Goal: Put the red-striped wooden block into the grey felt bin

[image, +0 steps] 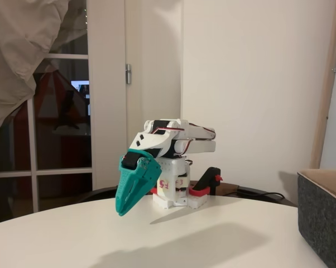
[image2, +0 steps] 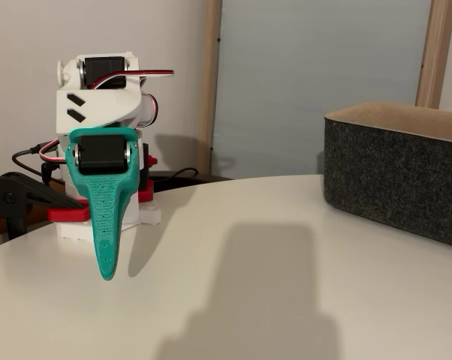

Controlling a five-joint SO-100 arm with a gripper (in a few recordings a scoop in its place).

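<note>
The white arm [image: 176, 137] sits folded low over its base at the far side of the round white surface [image: 212, 234], with its upper part lying flat and level. From it the teal gripper [image: 123, 209] hangs downward, its tip pointing at the surface and stopping just above it. In both fixed views the 2 teal fingers lie together into 1 narrow point with no gap showing between them, so the jaws look closed, and nothing is held in them.

The grey felt bin [image2: 399, 180] stands on the surface well apart from the arm, at the right edge in both fixed views. Its dark speckled wall is upright and its tan rim [image2: 406, 120] runs along the top. From this low angle the inside of the bin is hidden, so I cannot tell what it holds.

A red and black clamp [image: 204, 187] sits tight against the arm's base at the edge of the surface, its black lever standing up. Dark cables [image2: 31, 157] trail off behind the base. A soft shadow lies across the surface in front of the arm. The red-striped block is nowhere on the bare surface that I can make out.
</note>
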